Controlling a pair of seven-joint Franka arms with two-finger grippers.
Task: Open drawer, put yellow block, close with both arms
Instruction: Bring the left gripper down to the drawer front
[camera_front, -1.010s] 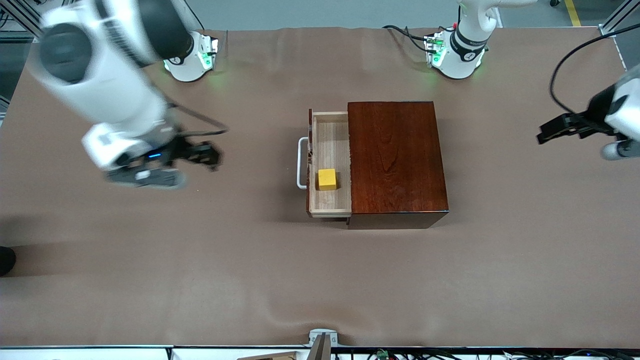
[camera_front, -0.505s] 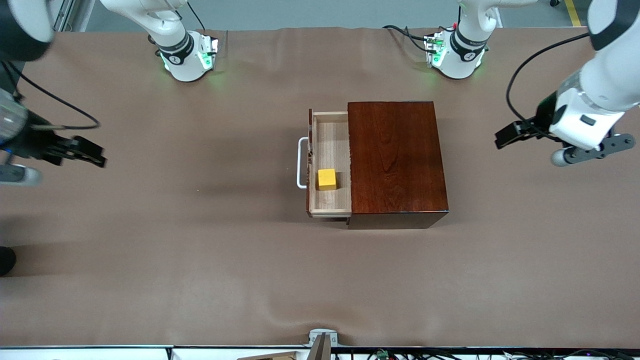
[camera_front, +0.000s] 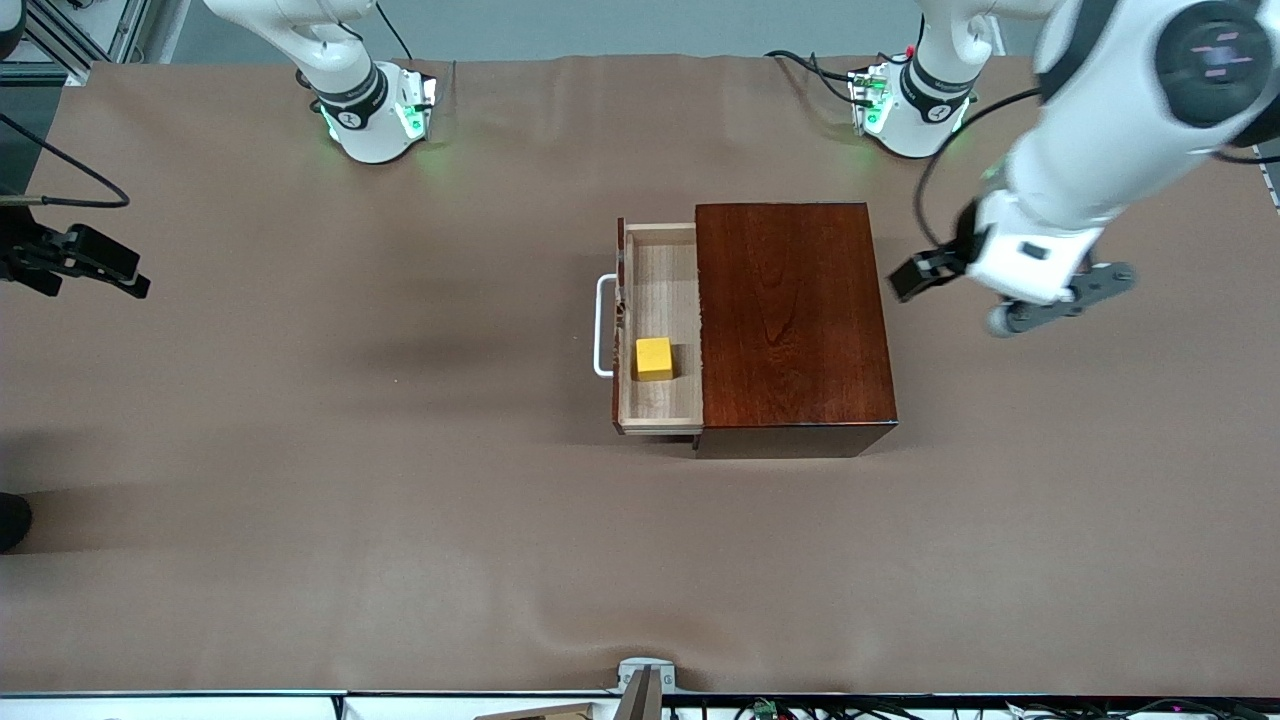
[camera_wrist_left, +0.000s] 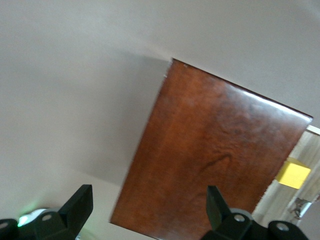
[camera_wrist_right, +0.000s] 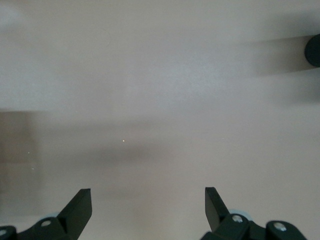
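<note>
Probably a robotics lab: a brown-covered table with green-lit arm bases along the frame's top, cables at bottom edge.

Bench under wrinkled brown cloth; grey floor along top edge, yellow line; cables at lower edge.

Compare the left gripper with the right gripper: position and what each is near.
The left gripper hangs beside the dark wooden box, at the box's end away from the drawer; the right gripper is out at the right arm's end of the table, over bare table cover. The left wrist view shows the box and the yellow block; the right wrist view shows cover and a black round object at its right edge. Both have open fingers and hold nothing.
</note>
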